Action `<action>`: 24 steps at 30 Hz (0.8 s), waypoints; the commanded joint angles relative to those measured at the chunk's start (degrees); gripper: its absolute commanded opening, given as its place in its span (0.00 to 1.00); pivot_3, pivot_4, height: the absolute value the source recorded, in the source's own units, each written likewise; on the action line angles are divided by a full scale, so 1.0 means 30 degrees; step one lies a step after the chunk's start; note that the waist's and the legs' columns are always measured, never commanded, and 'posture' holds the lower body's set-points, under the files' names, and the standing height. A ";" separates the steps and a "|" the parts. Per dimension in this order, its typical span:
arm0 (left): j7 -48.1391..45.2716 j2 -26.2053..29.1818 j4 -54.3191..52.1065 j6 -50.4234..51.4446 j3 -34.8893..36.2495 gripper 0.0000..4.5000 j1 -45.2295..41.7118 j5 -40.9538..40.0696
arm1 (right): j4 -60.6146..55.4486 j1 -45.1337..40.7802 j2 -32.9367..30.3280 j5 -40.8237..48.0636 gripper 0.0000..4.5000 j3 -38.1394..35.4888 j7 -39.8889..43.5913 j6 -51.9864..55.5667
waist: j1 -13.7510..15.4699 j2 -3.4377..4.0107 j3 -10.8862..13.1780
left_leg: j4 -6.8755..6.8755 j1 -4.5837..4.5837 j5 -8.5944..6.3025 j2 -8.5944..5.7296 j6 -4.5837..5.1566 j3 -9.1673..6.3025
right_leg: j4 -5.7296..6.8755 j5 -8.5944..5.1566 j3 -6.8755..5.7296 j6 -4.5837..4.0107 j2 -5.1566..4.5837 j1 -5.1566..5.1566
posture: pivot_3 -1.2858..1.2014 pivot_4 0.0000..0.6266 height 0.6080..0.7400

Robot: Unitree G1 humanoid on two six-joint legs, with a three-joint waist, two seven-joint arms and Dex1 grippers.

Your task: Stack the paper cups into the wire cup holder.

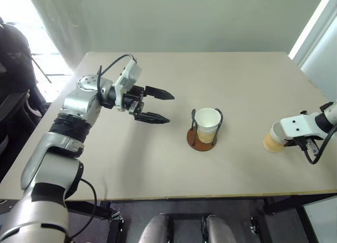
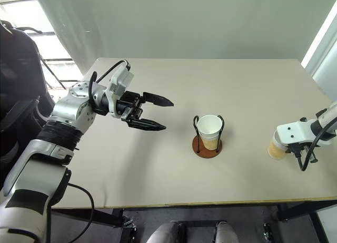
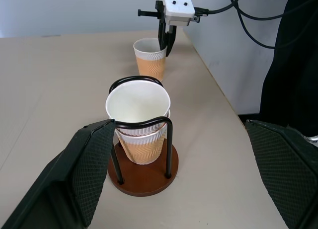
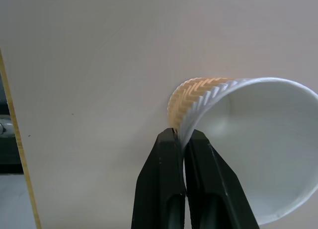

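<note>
**A:** So where's everything sitting? The right claw [image 4: 183,135] can be seen pinching one wall of a paper cup [image 4: 248,144], one black finger outside on the tan ribbed side and the other inside against the white lining. The fingers are pressed nearly together with just the cup wall caught between them.

**B:** Yep, same thing is seen from the left wrist view: that claw [image 3: 165,46] is pointed steeply down onto the rim of the loose cup [image 3: 150,60], which is stood upright on the beige counter [image 1: 158,164]. Whether the cup's base is lifted off the counter can't be told.

**A:** And the left claw [image 1: 157,106]?

**B:** It's held spread wide, nothing between the fingers, hung above the counter and aimed sideways at the wire cup holder [image 1: 204,140]. The holder is placed well ahead of its fingertips, not touched.

**A:** What's loaded in the holder?

**B:** Two nested cups [image 3: 139,124] are seated upright inside the black wire loops, on the rust-brown disc base. A second white rim can be made out just under the top one.

**A:** And relative to the right claw?

**B:** The holder is set well apart from it, off towards the left claw, roughly between the two claws.
</note>
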 commanded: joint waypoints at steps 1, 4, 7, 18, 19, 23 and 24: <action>-0.0615 0.0259 -0.0423 -0.0141 0.0325 1.00 -0.0272 0.0050 | -0.0421 -0.0469 -0.0568 0.0006 0.00 -0.0192 0.0172 -0.0186 | 0.0002 0.0000 0.0000 | 0.0000 0.0000 0.0000 0.0000 0.0000 0.0001 | 0.0000 0.0000 0.0000 -0.0001 0.0000 0.0000 | 0.52 0.24 1.00; -0.0615 0.0250 -0.0298 -0.0273 0.0210 1.00 -0.0291 0.0129 | -0.0716 -0.0617 -0.0762 0.0189 0.00 -0.0183 0.0173 -0.0112 | 0.0003 0.0000 0.0000 | 0.0000 -0.0001 0.0001 0.0000 -0.0002 0.0001 | 0.0000 0.0000 -0.0001 -0.0003 0.0000 0.0000 | 0.52 0.24 1.00; -0.0615 0.0279 -0.0098 -0.0446 0.0036 1.00 -0.0304 0.0265 | -0.1095 -0.1067 -0.0848 0.0310 0.00 -0.0153 0.0173 -0.0192 | -0.0014 0.0001 0.0000 | 0.0000 0.0000 -0.0001 0.0000 -0.0004 -0.0002 | 0.0001 -0.0002 0.0000 -0.0005 0.0000 -0.0002 | 0.52 0.24 1.00; -0.0615 0.0227 0.0185 -0.0804 -0.0370 1.00 -0.0302 0.0341 | -0.4146 -0.4763 -0.0277 0.1951 0.00 0.0732 0.0173 0.1674 | -0.0060 0.0001 0.0000 | -0.0007 -0.0002 -0.0004 0.0002 -0.0010 -0.0007 | -0.0003 -0.0016 -0.0005 -0.0040 0.0004 -0.0007 | 0.52 0.24 1.00; -0.0615 0.0206 0.0214 -0.0829 -0.0402 1.00 -0.0318 0.0336 | -0.4289 -0.5140 -0.0194 0.2027 0.00 0.0809 0.0173 0.1791 | -0.0055 0.0002 0.0000 | -0.0007 -0.0005 -0.0005 0.0002 -0.0010 -0.0009 | -0.0005 -0.0019 -0.0009 -0.0043 0.0004 -0.0008 | 0.52 0.24 1.00; -0.0615 0.0113 0.0328 -0.0928 -0.0504 1.00 -0.0380 0.0332 | -0.4607 -0.6693 0.0248 0.2221 0.00 0.1096 0.0173 0.2304 | -0.0043 0.0001 0.0000 | -0.0011 -0.0017 -0.0007 0.0001 -0.0008 -0.0016 | -0.0033 -0.0021 -0.0012 -0.0046 0.0004 -0.0011 | 0.52 0.24 1.00; -0.0615 0.0076 0.0366 -0.0948 -0.0533 1.00 -0.0400 0.0334 | -0.4701 -0.7216 0.0435 0.2259 0.00 0.1180 0.0173 0.2471 | -0.0054 0.0001 0.0000 | -0.0011 -0.0020 -0.0008 0.0001 -0.0008 -0.0018 | -0.0038 -0.0023 -0.0013 -0.0048 0.0004 -0.0011 | 0.52 0.24 1.00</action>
